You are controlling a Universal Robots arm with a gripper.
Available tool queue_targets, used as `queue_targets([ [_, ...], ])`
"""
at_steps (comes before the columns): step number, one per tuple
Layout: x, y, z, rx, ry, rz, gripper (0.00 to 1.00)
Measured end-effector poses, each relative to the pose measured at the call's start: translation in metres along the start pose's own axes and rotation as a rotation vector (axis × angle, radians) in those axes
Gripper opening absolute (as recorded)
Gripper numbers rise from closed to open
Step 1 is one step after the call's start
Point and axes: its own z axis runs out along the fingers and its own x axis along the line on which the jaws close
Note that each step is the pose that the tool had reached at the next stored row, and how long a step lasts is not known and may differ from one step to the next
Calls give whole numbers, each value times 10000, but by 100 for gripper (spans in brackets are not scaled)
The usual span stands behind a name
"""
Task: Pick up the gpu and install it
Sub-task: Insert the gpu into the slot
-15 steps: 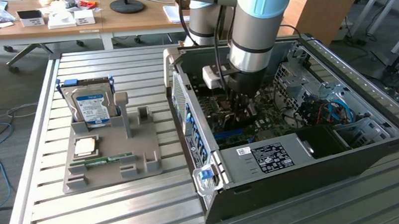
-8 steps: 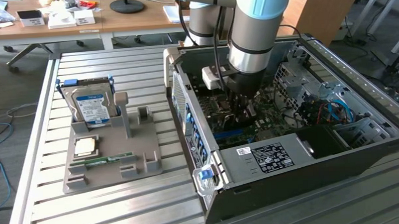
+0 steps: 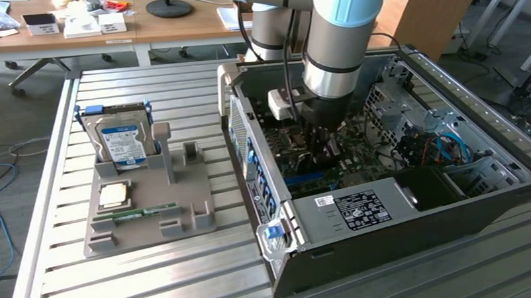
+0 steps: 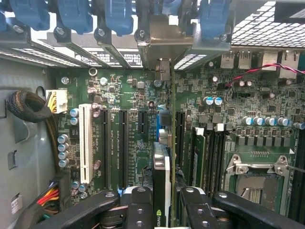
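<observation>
In the wrist view the gpu (image 4: 162, 174) stands on edge between my two black fingers (image 4: 139, 207), with a logo on its dark edge. My gripper (image 4: 165, 198) is shut on it. The card's lower edge runs along a slot of the green motherboard (image 4: 128, 95), and its silvery end bracket (image 4: 159, 45) sits against the case's rear openings under the blue clips. Whether the card is fully down in the slot I cannot tell. In the exterior view my gripper (image 3: 323, 137) reaches down into the open computer case (image 3: 383, 204), and the arm hides the card.
Beside the card are a white slot (image 4: 86, 143), black slots (image 4: 123, 143), memory sticks (image 4: 200, 157) and the open processor socket (image 4: 257, 176). On the exterior view's left a grey holder (image 3: 188, 214) carries a silver hard drive (image 3: 122, 141), a processor (image 3: 114, 194) and a memory stick (image 3: 144, 211).
</observation>
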Motion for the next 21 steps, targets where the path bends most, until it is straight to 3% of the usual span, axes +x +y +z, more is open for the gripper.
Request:
queue_targets([
  [21, 1, 33, 26, 1, 13, 167, 27],
])
